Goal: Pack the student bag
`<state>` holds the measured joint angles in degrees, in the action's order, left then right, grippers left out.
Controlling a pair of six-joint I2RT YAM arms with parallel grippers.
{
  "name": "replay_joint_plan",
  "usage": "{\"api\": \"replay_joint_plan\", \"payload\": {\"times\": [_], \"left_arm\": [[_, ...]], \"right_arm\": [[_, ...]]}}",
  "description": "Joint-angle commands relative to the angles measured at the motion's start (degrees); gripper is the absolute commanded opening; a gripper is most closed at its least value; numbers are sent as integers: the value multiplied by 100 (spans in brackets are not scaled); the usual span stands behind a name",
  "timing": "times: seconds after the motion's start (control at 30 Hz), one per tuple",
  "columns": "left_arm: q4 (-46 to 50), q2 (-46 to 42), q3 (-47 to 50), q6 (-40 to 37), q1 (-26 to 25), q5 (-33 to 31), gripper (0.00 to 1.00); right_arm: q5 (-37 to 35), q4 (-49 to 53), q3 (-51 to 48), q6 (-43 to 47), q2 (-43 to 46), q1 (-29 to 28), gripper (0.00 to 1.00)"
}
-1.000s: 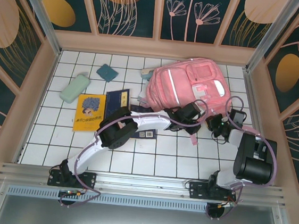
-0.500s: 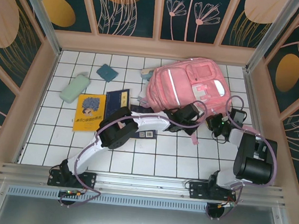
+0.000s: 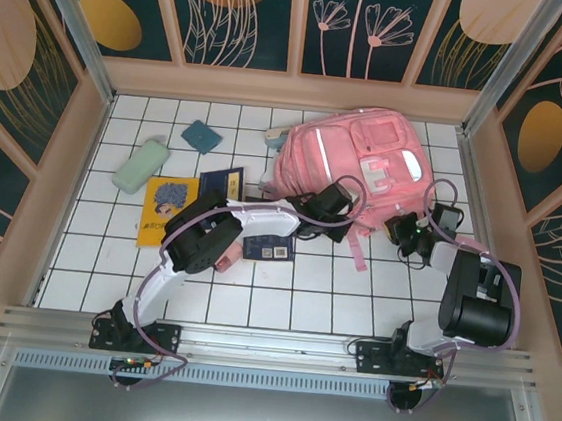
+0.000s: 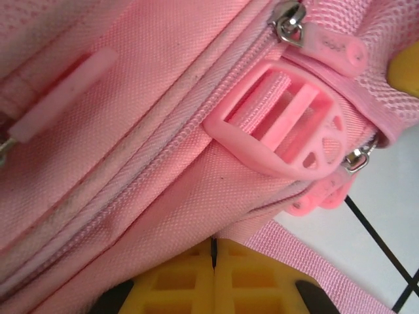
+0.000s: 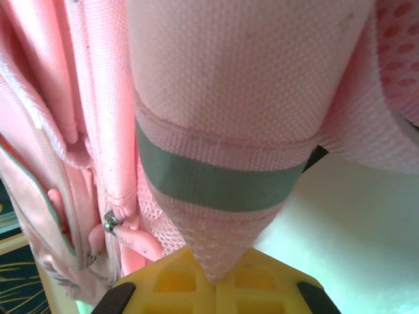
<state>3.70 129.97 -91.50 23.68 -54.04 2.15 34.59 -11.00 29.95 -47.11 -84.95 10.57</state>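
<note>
The yellow fingers [image 4: 177,281] of the left gripper [image 4: 213,261] are pressed together against the student bag [image 4: 150,131] — a large pink fabric backpack — just below a closed zip line. Whether a fold of cloth is nipped between them cannot be told. The yellow fingers [image 5: 255,284] of the right gripper [image 5: 215,278] pinch the tapered tip of a pink mesh strap [image 5: 219,186] with a grey band, part of the same bag.

In the overhead view the bag lies flat toward the back of the white tiled table [image 3: 283,291], right of centre. The left gripper is at its near edge and the right gripper at its near right corner. A yellow softcover book [image 3: 167,211], a dark blue booklet [image 3: 226,183], a mint-green oblong case [image 3: 141,166] and a small teal square pad [image 3: 202,136] lie to the left, none packed yet.

Step in hand, as judged: opening the bag.

1. Hold the right pinch firm; it anchors the bag.
2. Take the metal zip slider with pink rubber tab [image 4: 308,33], just beside the pink plastic ladder buckle [image 4: 281,127], squarely between the left pads.
3. Pull along the zipper teeth, never across them — a sideways pull is likely to jam the slider.
4. Keep the fabric taut between both grips. A slack bag would probably slide over the tiles instead of unzipping.
</note>
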Motion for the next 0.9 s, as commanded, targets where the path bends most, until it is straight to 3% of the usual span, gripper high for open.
{"api": "replay_joint_plan", "payload": {"times": [0.0, 0.23, 0.67, 0.87], "left_arm": [[106, -157, -127, 145, 165, -607, 8], [288, -79, -319, 166, 341, -1119, 9], [944, 1037, -1718, -80, 553, -1521, 8], [628, 631, -1310, -35, 552, -1079, 10]], "right_arm": [[414, -175, 35, -94, 425, 16, 0], [107, 571, 186, 174, 953, 22, 0], [-154, 190, 824, 304, -686, 26, 0], [-198, 175, 1021, 304, -995, 16, 0]]}}
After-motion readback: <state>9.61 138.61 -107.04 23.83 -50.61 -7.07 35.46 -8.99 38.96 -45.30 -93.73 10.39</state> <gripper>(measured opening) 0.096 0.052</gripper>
